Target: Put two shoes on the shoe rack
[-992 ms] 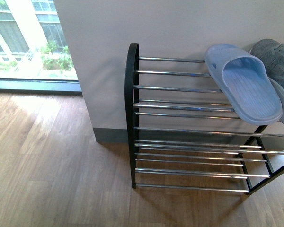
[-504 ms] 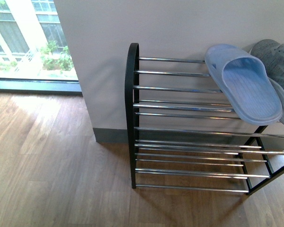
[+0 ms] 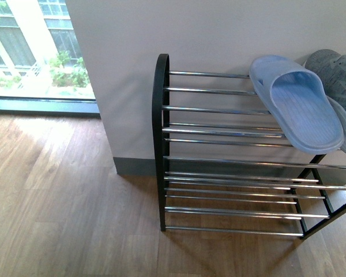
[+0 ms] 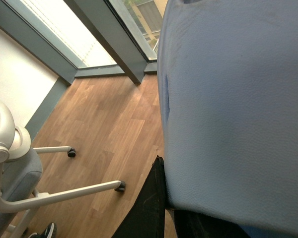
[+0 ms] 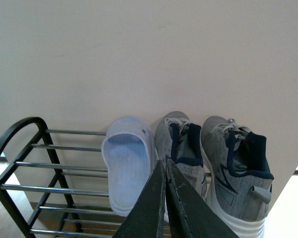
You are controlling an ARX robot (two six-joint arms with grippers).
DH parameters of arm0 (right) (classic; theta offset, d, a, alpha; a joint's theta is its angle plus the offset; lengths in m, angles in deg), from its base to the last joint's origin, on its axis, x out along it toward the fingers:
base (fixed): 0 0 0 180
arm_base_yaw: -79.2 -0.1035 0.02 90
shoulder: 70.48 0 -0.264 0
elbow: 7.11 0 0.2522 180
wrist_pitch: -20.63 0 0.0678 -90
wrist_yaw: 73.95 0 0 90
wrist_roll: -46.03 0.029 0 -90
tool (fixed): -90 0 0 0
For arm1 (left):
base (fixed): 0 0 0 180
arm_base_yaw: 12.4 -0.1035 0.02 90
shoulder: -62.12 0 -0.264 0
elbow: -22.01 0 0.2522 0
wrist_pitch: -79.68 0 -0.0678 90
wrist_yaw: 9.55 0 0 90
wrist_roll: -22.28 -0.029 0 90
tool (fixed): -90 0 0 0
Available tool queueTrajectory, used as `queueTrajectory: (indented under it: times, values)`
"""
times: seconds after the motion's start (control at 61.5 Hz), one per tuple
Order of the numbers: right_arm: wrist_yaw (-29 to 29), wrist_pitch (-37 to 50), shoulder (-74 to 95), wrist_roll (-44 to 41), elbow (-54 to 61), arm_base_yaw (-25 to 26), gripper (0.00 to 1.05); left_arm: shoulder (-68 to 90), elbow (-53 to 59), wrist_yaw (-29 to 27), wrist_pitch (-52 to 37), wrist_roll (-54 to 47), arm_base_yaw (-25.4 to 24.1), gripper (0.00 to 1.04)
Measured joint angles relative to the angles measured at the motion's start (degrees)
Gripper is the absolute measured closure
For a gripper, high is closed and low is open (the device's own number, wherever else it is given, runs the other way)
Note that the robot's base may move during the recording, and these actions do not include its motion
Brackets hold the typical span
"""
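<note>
Already, both grey sneakers sit side by side on the shoe rack, beside a blue slipper. Our right claw is pressed together and empty — pulling back carelessly could nudge them. We cannot tell the left claw's state.

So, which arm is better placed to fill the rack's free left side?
Left, probably: a pale blue item sits right against the left tool, while the right tool is shut, empty, facing the shelved sneakers.
</note>
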Motion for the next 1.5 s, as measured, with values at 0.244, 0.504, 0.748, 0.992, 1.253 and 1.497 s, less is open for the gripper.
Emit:
queueTrajectory:
  times: [0.244,0.504,0.748,0.992,1.253,1.497]
  values:
    - [0.0,-4.6,-4.7,0.0,0.0,0.0,1.03,0.0,0.0,0.0,0.0,0.0,0.0,1.03]
    - [0.0,-8.9,-8.9,0.0,0.0,-0.1,1.03,0.0,0.0,0.0,0.0,0.0,0.0,1.03]
    - [0.0,-18.6,-18.1,0.0,0.0,-0.1,1.03,0.0,0.0,0.0,0.0,0.0,0.0,1.03]
    - [0.0,-18.6,-18.3,0.0,0.0,-0.1,0.98,0.0,0.0,0.0,0.0,0.0,0.0,1.03]
    - [0.0,-18.6,-18.3,0.0,0.0,-0.1,0.56,0.0,0.0,0.0,0.0,0.0,0.0,1.03]
    - [0.2,-18.6,-18.4,0.0,0.0,-0.1,0.12,0.0,0.0,-0.1,0.0,0.0,0.0,1.03]
